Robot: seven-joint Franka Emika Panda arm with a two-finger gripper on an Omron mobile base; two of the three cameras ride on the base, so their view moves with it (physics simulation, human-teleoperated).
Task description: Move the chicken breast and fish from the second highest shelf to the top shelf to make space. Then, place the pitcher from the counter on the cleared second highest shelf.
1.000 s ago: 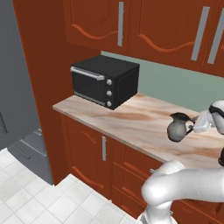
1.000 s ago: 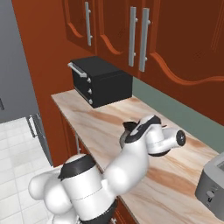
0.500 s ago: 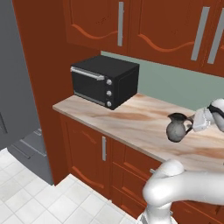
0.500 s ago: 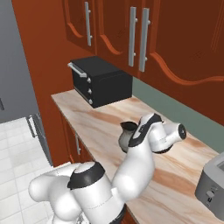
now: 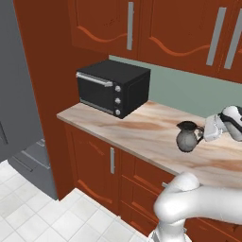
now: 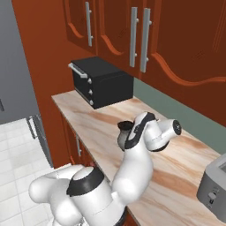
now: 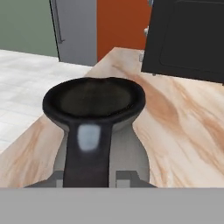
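The dark grey pitcher (image 5: 185,140) is held over the beige marbled counter (image 5: 137,125). My gripper (image 5: 204,134) reaches in from the right and is shut on the pitcher's side handle. In the hand view the pitcher (image 7: 94,103) is close up, its round rim facing me. Its dark handle runs down between my fingertips (image 7: 126,177). From the right base view the pitcher (image 6: 122,132) is partly hidden behind my hand. The chicken breast, fish and both shelves are out of view.
A black toaster oven (image 5: 113,87) sits at the counter's left end, against the back wall. A grey toaster (image 6: 214,185) stands at the far right. Reddish-brown wall cabinets (image 5: 156,28) hang above the counter. The grey fridge (image 5: 16,94) is at the left, over white floor tiles.
The gripper is still shut on the pitcher's handle. The hand and pitcher have shifted slightly left along the counter.
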